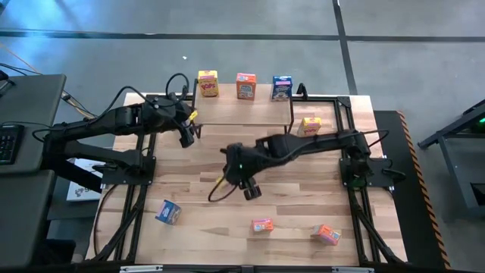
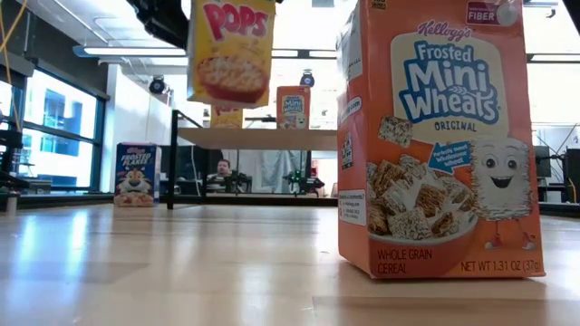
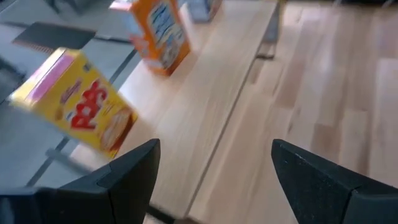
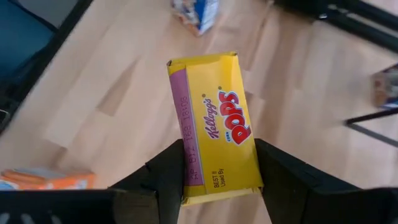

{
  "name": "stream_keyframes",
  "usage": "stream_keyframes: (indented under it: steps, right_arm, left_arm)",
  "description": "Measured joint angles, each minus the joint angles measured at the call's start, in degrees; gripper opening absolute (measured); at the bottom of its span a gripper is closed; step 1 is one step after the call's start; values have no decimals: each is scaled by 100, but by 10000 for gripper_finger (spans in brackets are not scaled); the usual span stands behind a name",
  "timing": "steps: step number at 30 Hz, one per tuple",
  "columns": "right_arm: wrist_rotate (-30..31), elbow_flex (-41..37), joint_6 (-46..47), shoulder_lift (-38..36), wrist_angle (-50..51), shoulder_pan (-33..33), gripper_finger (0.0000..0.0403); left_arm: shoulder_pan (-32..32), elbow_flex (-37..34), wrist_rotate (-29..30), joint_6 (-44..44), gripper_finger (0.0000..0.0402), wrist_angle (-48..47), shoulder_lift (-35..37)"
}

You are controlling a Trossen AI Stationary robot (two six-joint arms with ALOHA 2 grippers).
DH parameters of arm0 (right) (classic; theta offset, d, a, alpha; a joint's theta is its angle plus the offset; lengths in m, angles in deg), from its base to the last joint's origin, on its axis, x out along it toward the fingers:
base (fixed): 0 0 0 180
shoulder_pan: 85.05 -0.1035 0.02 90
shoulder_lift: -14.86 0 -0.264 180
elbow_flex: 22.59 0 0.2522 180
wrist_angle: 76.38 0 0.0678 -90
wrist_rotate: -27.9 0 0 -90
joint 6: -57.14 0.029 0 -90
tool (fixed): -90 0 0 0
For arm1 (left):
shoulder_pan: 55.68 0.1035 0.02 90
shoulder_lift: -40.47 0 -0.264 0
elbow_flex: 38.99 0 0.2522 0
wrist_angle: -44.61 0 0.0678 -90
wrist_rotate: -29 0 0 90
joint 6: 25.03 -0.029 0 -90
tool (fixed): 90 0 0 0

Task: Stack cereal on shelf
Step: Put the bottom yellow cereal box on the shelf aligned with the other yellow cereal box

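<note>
Counting boxes, three stand on the shelf [image 1: 242, 112]: yellow [image 1: 208, 83], orange [image 1: 245, 86], blue [image 1: 282, 87]. Another yellow sits beside it; three lie on the near desk [image 1: 189, 189]. The right end effector [image 4: 214, 163] grips a yellow Pops box [image 4: 212, 124]; the left end effector [image 3: 214, 165] gapes empty near the shelf's left end.
</note>
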Motion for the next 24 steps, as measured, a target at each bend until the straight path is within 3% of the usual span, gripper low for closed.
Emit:
stream_keyframes:
  steps: [15, 24]
  right_arm:
    - [-62, 958, -778, 0, 1082, 1118, 172]
    - [-190, 1465, -911, -14, 1243, 1785, 172]
  left_arm:
    - [-2, 0, -547, -466, 300, 527, -14]
    - [-2, 2, -564, -470, 300, 1146, -209]
